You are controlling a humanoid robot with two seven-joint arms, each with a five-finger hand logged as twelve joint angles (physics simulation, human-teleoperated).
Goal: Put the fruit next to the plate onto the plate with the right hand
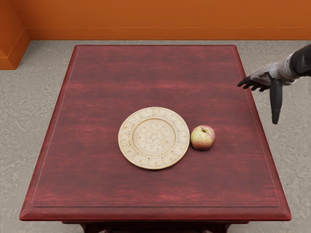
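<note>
Right robot hand: hung above the tabletop's right edge, nearer the far right corner than the near one, with its arm running out to the picture's right side.
Hand state: wide and holding nothing. The dark fingers were loosely spread and pointed left over the edge, and one long dark digit hung straight down just outside it.
Apple: sat on the wood right of the middle, well apart from the hand and closer to the near edge. It was red and yellow, dimple up.
Apple to plate: just beside the plate's right rim, not on it. Whether they touched could not be told.
Plate: lay flat at the tabletop's middle, cream with a carved pattern.
Tabletop: dark red wood with a raised border.
</note>
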